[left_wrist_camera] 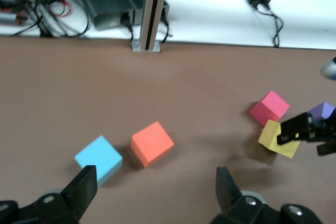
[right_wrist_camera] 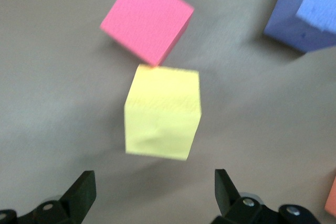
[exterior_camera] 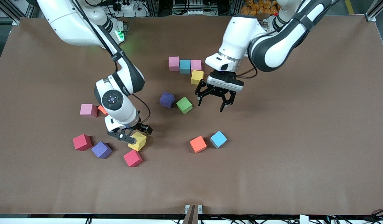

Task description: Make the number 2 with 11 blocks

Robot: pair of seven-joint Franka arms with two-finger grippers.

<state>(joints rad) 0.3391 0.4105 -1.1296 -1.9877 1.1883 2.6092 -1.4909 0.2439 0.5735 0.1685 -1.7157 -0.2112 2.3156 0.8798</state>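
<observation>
Only four blocks were placed, pink (exterior_camera: 174, 63), blue (exterior_camera: 185, 66), pink (exterior_camera: 196, 65) and yellow (exterior_camera: 197, 77); my right gripper (exterior_camera: 131, 136), spread, hovered over another yellow cube (exterior_camera: 138, 141), my left gripper (exterior_camera: 215, 99) waited spread above the table (exterior_camera: 303, 140).

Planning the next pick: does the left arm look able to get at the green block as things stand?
Probably yes. The left claw hangs open above the table beside the green block, and nothing lies between them; the purple block sits at the block's other flank.

A brown covering (exterior_camera: 303, 140) is spread over the table. Aluminium frame posts (exterior_camera: 373, 11), cables (exterior_camera: 126, 6) and a power strip are seen past its edge, with a green light (exterior_camera: 119, 35) glowing.
</observation>
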